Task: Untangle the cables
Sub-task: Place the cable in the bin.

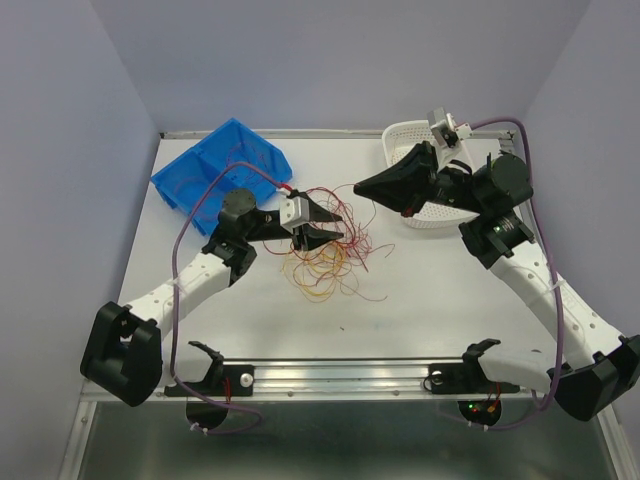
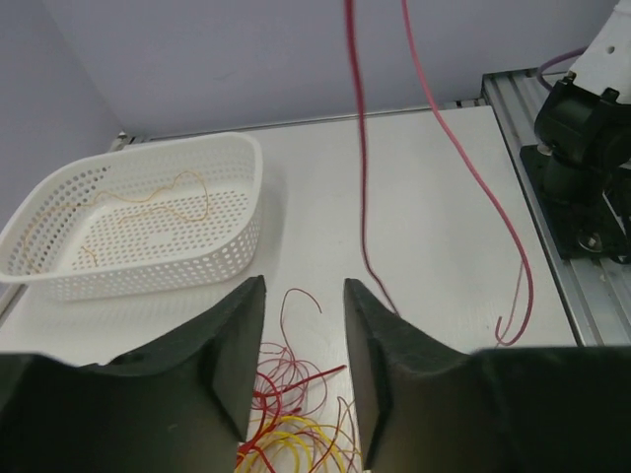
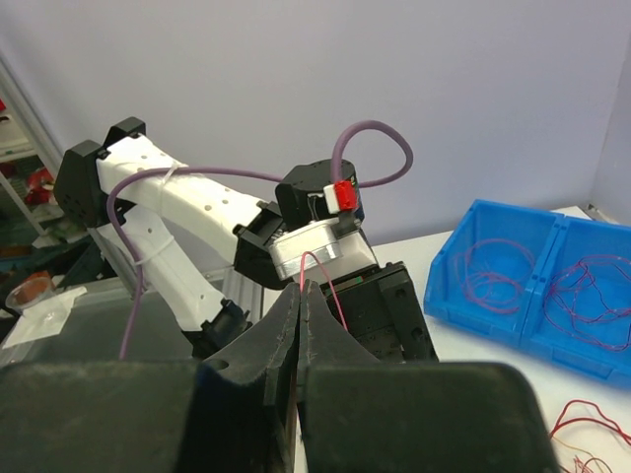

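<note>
One red strand [image 2: 358,148] pinched in my right gripper [image 3: 300,296], left gripper [image 2: 304,370] spread over the cables [image 1: 320,262] (mid-frame); I'd draw it free.

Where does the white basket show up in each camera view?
Top external: white basket at far right, partly behind the right arm.
Left wrist: left of centre.
Right wrist: not in view.
Shared landmark: cables, mid-table in top, bottom edge in left wrist, bottom-right corner in right wrist.
</note>
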